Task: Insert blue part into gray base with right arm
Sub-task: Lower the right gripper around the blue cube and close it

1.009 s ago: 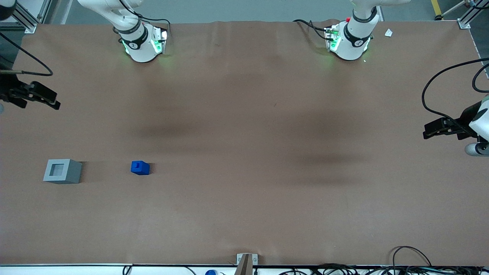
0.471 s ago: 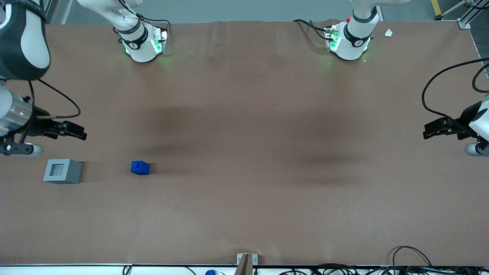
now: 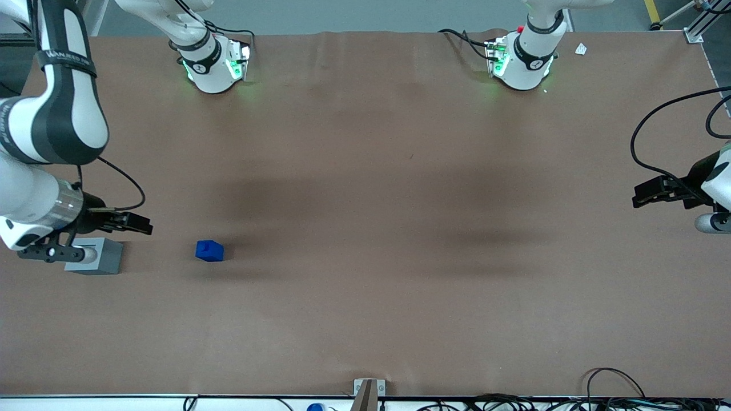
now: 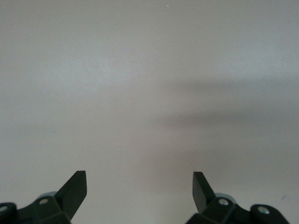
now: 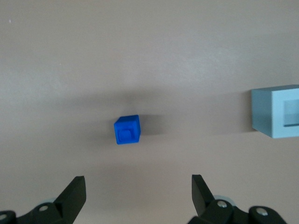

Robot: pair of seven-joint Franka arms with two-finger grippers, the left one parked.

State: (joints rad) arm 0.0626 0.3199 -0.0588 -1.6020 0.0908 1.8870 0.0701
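On table (image 3: 365,319): 1 blue part (image 3: 209,250), 1 gray base (image 3: 105,258); gripper (image 3: 140,224) high above table, fingers apart.

The right arm (image 3: 54,108) is built of rounded white shells joined by black bands, one band carrying small white lettering. A ribbed metallic ring sits at its wrist. A thin black cable (image 3: 123,182) loops off it. Its pincer (image 3: 140,224) is black and angular, with two wedge-shaped fingers (image 5: 74,189) spread apart, round screw heads at their roots.
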